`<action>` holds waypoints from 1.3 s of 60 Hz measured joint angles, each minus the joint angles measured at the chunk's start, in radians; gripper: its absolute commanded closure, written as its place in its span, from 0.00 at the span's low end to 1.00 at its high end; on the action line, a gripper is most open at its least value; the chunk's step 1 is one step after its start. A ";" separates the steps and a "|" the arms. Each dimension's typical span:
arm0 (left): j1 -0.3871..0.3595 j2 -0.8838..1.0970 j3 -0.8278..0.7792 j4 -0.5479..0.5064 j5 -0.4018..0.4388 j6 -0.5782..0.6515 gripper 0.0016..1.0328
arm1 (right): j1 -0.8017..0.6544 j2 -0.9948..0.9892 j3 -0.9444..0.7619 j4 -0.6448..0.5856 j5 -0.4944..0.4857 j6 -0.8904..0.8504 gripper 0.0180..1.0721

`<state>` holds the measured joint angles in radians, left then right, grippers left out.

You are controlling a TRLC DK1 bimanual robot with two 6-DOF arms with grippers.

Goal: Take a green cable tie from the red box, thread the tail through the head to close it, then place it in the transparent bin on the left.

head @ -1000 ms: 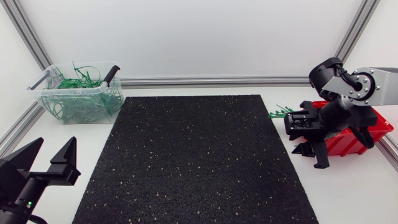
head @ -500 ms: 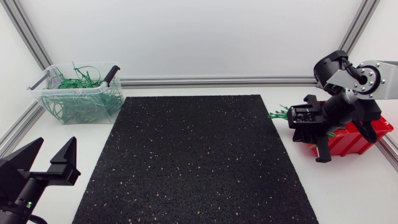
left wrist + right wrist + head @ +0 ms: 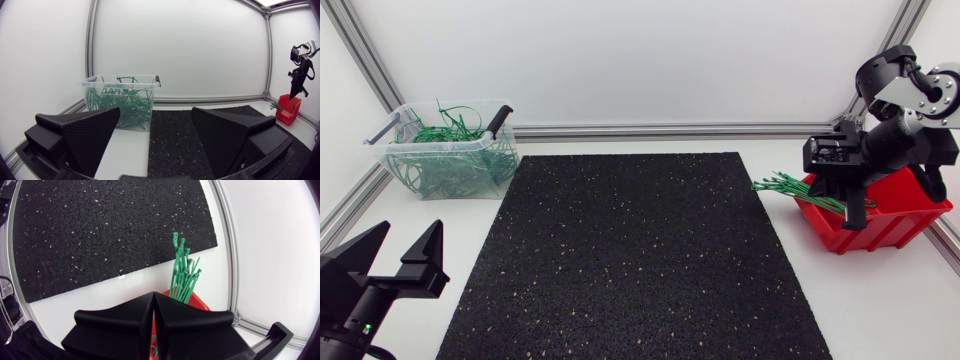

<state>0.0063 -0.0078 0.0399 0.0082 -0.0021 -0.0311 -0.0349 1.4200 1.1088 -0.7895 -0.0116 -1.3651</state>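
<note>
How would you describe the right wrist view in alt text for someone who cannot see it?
The right gripper, its two black fingers closed together, hangs over a red box from which a bundle of green cable ties pokes out over the white table. Ahead lies a black speckled mat.

The flat black rubber-like mat looks rough and granular, flecked with pale specks. The white table top around it is smooth and matt. The transparent plastic bin has clear, glossy walls, and the thin green plastic cable ties look smooth with a slight sheen. The red plastic box is smooth and faintly glossy. The left gripper has matt black fingers with a fine grid-like texture; the right gripper shows smoother matt black plastic.
</note>
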 measured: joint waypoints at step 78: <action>0.006 0.000 0.000 0.000 0.000 0.000 0.04 | -0.089 -0.128 0.387 -0.155 -0.259 0.195 0.94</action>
<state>0.0120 -0.0078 0.0399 0.0082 -0.0017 -0.0315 -0.1242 1.2919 1.4960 -0.9447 -0.2703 -1.1706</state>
